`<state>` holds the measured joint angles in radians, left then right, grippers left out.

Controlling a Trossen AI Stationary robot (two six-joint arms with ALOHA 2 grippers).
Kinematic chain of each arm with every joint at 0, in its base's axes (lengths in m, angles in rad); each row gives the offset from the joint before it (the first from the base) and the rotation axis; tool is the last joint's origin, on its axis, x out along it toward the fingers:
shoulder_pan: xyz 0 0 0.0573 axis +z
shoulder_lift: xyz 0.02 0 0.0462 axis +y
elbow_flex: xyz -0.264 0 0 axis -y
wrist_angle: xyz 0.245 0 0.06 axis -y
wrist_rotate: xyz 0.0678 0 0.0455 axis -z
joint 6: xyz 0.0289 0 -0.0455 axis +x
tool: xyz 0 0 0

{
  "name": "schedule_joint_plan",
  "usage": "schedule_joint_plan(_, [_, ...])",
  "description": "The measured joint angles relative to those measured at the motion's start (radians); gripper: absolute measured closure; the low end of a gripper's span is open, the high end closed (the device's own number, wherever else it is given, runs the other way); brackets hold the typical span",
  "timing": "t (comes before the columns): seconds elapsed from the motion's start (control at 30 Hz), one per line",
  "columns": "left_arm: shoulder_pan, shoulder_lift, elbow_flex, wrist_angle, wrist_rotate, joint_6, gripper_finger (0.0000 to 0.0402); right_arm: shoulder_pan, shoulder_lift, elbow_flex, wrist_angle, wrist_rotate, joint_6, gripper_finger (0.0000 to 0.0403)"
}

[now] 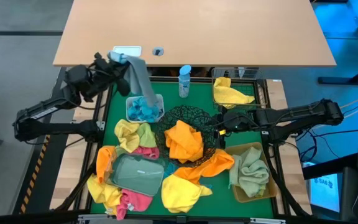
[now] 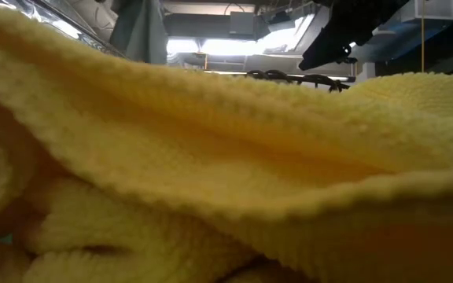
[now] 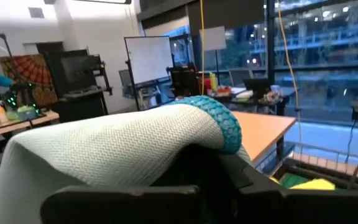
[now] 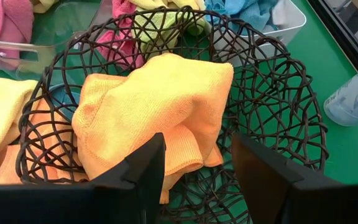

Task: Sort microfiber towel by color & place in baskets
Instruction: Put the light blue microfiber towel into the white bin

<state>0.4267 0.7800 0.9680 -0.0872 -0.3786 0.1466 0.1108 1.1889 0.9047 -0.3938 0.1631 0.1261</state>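
A grey towel (image 1: 137,76) with a teal hem (image 3: 225,121) hangs from my left gripper (image 1: 115,58), which is shut on it above the table's far left. The towel's lower end is over the white tub (image 1: 159,99), which holds blue towels. My right gripper (image 4: 197,180) stands open above the near-right rim of the black wire-mesh bowl (image 1: 211,119). An orange towel (image 4: 154,112) lies in that bowl; the fingers are clear of it. My left gripper holds the grey towel by its upper end (image 1: 122,59), coming level from the table's left side. The cloth (image 3: 117,143) drapes over the fingers and hides the place of contact. The towel hangs slack below; whether its lower end touches the tub's blue towels, I cannot tell.
A yellow towel lies in the square wire basket (image 1: 253,79) at the far right. A green one fills the tan bin (image 1: 267,163). The clear tray (image 1: 135,174) sits among yellow and pink towels (image 1: 132,138) at the near left. A blue-capped bottle (image 1: 184,81) stands at the far edge.
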Motion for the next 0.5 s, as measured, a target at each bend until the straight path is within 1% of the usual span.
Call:
schedule_joint_plan(0.1, [-0.009,-0.027,0.000,-0.055,0.000,-0.027,0.0399,0.000,0.000,0.000,0.000,0.000,0.000,0.0221])
schedule_joint_plan(0.23, [-0.022,-0.029,0.000,-0.150,0.001,-0.062,0.0399,0.000,0.000,0.000,0.000,0.000,0.000,0.0221])
schedule_joint_plan(0.3, [-0.028,-0.016,0.000,-0.184,0.001,-0.067,0.0399,0.000,0.000,0.000,0.000,0.000,0.000,0.0221])
schedule_joint_plan(0.5, [-0.052,0.059,0.000,-0.191,0.003,-0.067,0.0398,0.000,0.000,0.000,0.001,0.000,0.000,0.0221])
